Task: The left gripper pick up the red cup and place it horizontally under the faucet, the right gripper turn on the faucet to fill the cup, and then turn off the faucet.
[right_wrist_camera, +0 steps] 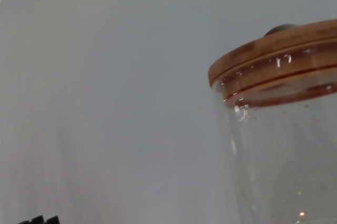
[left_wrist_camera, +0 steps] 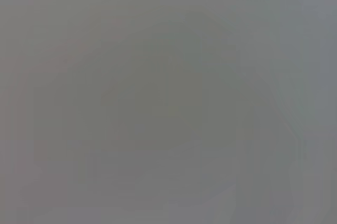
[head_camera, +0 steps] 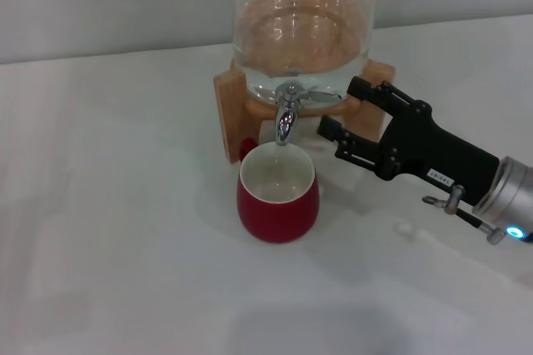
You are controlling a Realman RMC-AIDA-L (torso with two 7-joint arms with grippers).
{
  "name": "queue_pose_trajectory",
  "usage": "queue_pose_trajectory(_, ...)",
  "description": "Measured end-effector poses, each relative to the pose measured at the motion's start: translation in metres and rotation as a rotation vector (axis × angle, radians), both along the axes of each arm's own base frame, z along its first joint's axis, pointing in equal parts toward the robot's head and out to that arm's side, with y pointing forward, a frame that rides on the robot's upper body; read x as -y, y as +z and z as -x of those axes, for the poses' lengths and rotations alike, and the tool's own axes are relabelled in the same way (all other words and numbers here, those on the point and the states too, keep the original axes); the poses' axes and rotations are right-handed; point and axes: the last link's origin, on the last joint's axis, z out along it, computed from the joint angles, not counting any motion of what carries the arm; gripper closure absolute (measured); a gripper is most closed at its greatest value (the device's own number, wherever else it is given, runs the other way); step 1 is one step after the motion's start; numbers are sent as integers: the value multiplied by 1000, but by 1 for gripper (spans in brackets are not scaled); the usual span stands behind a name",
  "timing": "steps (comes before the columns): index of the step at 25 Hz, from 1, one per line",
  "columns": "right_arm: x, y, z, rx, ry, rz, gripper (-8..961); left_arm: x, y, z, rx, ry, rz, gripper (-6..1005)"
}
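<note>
Lighting: soft, even, overhead.
Left wrist view wholly grey blur; glare on glass jar (head_camera: 298,34); faint shadows.

Red cup (head_camera: 277,203) upright, under chrome faucet (head_camera: 286,115)

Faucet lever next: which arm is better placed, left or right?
Right. The right gripper, fingers open, sits just beside the small chrome faucet on the glass water dispenser. The squat dark red ceramic cup already stands upright under the spout. The left gripper appears in no view.
</note>
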Motion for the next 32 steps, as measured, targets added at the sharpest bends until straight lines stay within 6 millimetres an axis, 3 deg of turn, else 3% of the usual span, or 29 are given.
queue_pose_trajectory(32, 2, -6, 11, -20, 41, 78, 111, -3, 0, -2, -1, -9, 1, 136)
